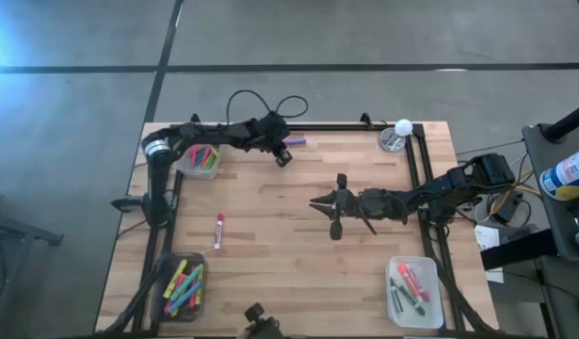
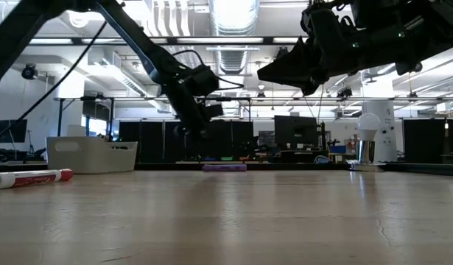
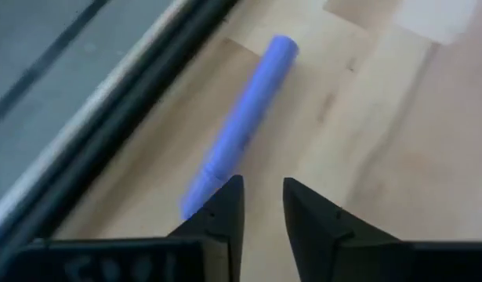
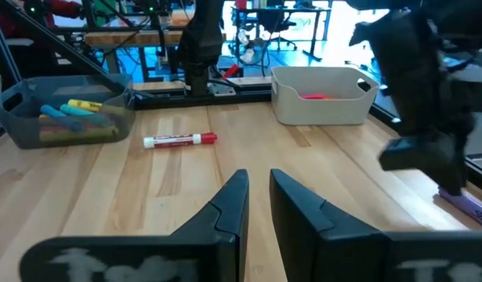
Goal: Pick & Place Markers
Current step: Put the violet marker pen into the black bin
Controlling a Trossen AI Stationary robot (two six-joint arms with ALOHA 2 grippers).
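Left gripper (image 1: 283, 156) reaches along the table's far edge, fingers slightly parted over bare wood and gripping nothing, just beside the purple marker (image 1: 297, 141), which lies parallel to that edge. Right gripper (image 1: 329, 203) hovers mid-table, jaws nearly closed, empty. A red-capped marker (image 1: 218, 230) lies loose. The grey bin (image 1: 181, 287) holds yellow, green and pink markers.
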